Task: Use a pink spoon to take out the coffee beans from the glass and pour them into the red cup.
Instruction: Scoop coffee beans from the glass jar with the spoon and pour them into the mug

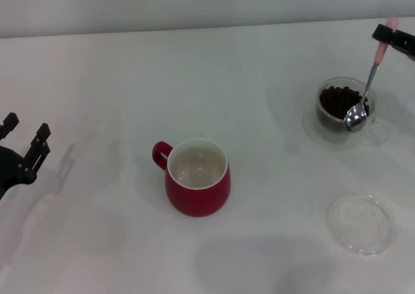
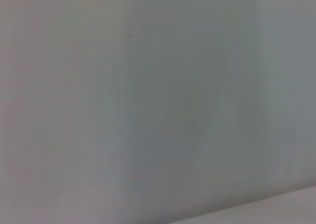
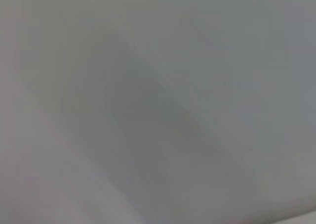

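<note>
In the head view the red cup stands in the middle of the white table, white inside and empty, handle to the far left. The glass with dark coffee beans stands at the far right. My right gripper at the right edge is shut on the pale pink handle of the pink spoon. The spoon hangs steeply, its metal bowl at the glass's near rim, just over the beans. My left gripper is open and empty at the far left edge. Both wrist views show only blank grey surface.
A flat clear shallow dish lies at the near right, in front of the glass. The table's back edge meets a pale wall at the top of the head view.
</note>
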You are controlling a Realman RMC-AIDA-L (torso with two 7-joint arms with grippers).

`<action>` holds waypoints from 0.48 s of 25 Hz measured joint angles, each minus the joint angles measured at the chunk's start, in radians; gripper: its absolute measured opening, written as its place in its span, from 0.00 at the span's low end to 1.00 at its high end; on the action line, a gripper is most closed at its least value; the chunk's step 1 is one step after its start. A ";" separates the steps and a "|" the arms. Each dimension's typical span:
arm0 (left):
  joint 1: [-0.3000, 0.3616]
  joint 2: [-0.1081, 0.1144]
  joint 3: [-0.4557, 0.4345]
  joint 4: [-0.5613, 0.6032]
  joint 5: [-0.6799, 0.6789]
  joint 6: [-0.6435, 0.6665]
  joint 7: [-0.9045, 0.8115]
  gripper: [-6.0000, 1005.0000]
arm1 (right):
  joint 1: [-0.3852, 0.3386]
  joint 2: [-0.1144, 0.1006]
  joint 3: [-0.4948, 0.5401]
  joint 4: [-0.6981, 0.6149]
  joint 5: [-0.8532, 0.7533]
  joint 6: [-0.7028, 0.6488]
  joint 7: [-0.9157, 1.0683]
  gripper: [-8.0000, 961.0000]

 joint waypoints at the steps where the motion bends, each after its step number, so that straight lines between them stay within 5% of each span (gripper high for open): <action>1: 0.000 0.000 0.000 0.000 0.000 -0.001 0.000 0.56 | 0.006 -0.001 0.001 -0.001 0.000 -0.006 -0.008 0.16; 12: 0.000 0.000 0.000 0.000 -0.002 -0.011 0.000 0.56 | 0.056 -0.007 0.001 -0.018 0.041 -0.127 -0.114 0.16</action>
